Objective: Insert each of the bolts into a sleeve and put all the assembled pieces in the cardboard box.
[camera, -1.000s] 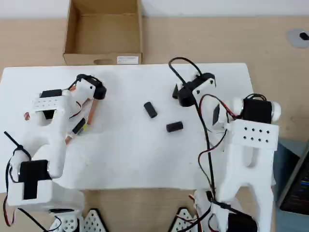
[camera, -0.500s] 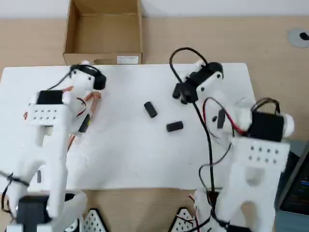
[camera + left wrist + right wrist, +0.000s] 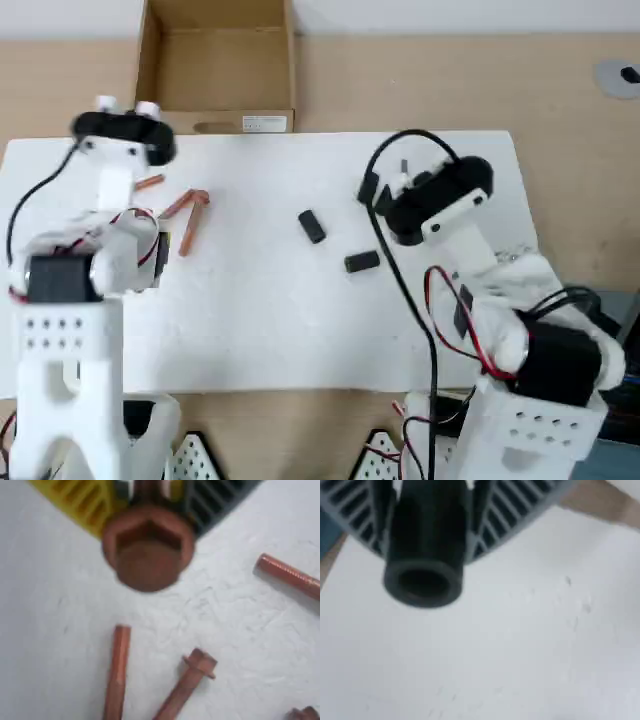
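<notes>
My left gripper (image 3: 148,492) is shut on a copper bolt (image 3: 148,550), its hex head facing the wrist camera, held above the white mat. Several loose copper bolts (image 3: 116,675) lie on the mat below it. From above, this gripper (image 3: 125,140) hangs near the mat's far left corner, with bolts (image 3: 187,220) just to its right. My right gripper (image 3: 427,505) is shut on a black sleeve (image 3: 424,555), open bore toward the camera. In the high view that gripper (image 3: 395,200) is at the right middle. Two more black sleeves (image 3: 312,226) (image 3: 361,262) lie mid-mat.
The open cardboard box (image 3: 142,70) stands past the mat's far edge, behind the left arm. The white mat (image 3: 270,330) covers the wooden table. Black and red cables loop from the right arm over the mat's right side.
Both arms have risen off the mat. The left gripper lifted a bolt away from the bolt pile toward the far left; the right gripper rose with its sleeve.
</notes>
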Controlling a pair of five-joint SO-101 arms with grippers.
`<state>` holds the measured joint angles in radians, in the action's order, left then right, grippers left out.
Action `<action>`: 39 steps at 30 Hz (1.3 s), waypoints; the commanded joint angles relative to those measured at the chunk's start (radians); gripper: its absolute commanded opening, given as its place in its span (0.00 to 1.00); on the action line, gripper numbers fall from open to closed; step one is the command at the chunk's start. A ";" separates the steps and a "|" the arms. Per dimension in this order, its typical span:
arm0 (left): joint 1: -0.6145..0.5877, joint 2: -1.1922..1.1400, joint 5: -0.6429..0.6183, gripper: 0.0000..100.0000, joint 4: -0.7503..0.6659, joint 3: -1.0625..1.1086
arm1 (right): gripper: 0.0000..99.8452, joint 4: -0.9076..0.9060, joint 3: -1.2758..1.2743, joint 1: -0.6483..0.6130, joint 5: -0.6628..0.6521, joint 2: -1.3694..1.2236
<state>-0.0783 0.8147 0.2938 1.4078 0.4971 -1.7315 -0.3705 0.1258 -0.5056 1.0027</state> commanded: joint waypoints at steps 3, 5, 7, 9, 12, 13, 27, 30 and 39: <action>0.011 0.150 -0.178 0.00 -0.005 0.002 | 0.01 0.161 -0.127 0.010 0.241 0.096; 0.011 0.206 -0.218 0.00 -0.008 0.032 | 0.01 0.239 -0.194 0.008 0.334 0.145; 0.011 0.266 -0.253 0.00 -0.040 0.075 | 0.01 0.308 -0.269 0.005 0.413 0.203; 0.011 0.332 -0.287 0.00 -0.081 0.126 | 0.01 0.353 -0.338 -0.028 0.462 0.268; 0.011 0.443 -0.364 0.00 -0.147 0.224 | 0.01 0.379 -0.427 -0.110 0.522 0.367; 0.011 0.481 -0.394 0.00 -0.176 0.256 | 0.01 0.385 -0.453 -0.142 0.548 0.403; 0.219 0.978 -0.634 0.00 -0.394 0.517 | 0.01 0.443 -0.634 -0.539 0.741 0.638; 0.270 1.007 -0.698 0.00 -0.391 0.519 | 0.01 0.442 -0.636 -0.604 0.752 0.638; 0.333 1.007 -0.818 0.00 -0.390 0.450 | 0.01 0.436 -0.638 -0.865 0.747 0.639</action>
<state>0.2209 1.8182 -0.5056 1.0411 1.0173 -1.3157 -1.0088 -0.6582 0.2355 1.6333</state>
